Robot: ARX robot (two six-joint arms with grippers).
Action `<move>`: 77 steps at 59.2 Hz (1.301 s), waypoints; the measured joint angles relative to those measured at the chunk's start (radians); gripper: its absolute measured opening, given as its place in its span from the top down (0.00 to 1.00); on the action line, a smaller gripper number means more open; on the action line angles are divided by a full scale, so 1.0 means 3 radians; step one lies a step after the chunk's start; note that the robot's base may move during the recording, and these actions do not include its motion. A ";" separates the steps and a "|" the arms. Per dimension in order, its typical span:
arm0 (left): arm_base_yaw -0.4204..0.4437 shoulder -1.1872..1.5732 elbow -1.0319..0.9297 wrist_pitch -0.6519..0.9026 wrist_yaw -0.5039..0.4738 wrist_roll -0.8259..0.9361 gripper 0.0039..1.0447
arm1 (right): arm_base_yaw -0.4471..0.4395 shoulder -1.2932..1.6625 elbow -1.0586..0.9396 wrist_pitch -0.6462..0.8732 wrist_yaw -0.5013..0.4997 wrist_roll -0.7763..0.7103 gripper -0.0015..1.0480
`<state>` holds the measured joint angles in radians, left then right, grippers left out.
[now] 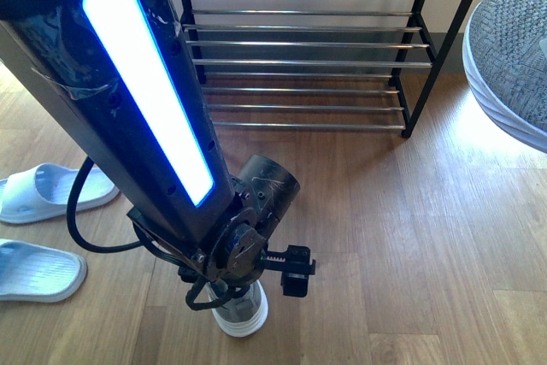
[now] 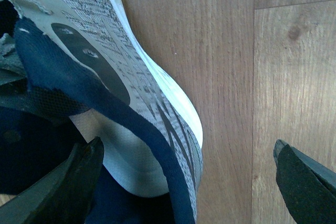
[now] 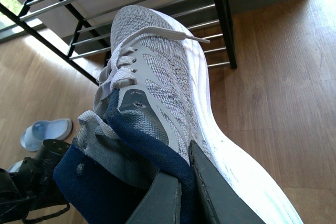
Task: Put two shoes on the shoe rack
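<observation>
Though apart, 2 shoes [image 1: 511, 53] [image 1: 243, 317], 1 rack [image 1: 299, 44]

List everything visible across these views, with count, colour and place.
Sneakers: two, grey knit with white soles and navy collars. The lifted sneaker is in the air at the right. The floor sneaker is on the floor under the left arm.
Shoe rack: one, black uprights and silver rods, ahead by the wall.
Slippers: two, pale blue-white, on the floor at far left.
Floor: brown wood planks.
Left arm: black with a lit blue-white strip, in the foreground.
Left hand: black, open, one finger inside the floor sneaker's collar and one outside.
Right hand: dark, shut on the lifted sneaker's collar.
</observation>
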<state>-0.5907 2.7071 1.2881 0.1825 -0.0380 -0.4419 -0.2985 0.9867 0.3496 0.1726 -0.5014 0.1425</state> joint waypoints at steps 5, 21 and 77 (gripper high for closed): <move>0.0037 0.0111 0.0121 -0.0052 -0.0038 -0.0051 0.09 | 0.0000 0.0000 0.0000 0.0000 0.0000 0.0000 0.99; 0.0128 0.0354 0.0415 -0.0221 -0.0085 -0.0116 0.32 | 0.0000 0.0000 0.0000 0.0000 0.0000 0.0000 0.99; 0.0248 -0.1549 -0.1164 0.0546 -0.0955 0.0970 0.99 | 0.0000 0.0000 0.0000 0.0000 0.0000 0.0000 0.99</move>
<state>-0.5163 2.2425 0.9390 0.3462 -0.3244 -0.1509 -0.2985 0.9867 0.3496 0.1726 -0.5014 0.1425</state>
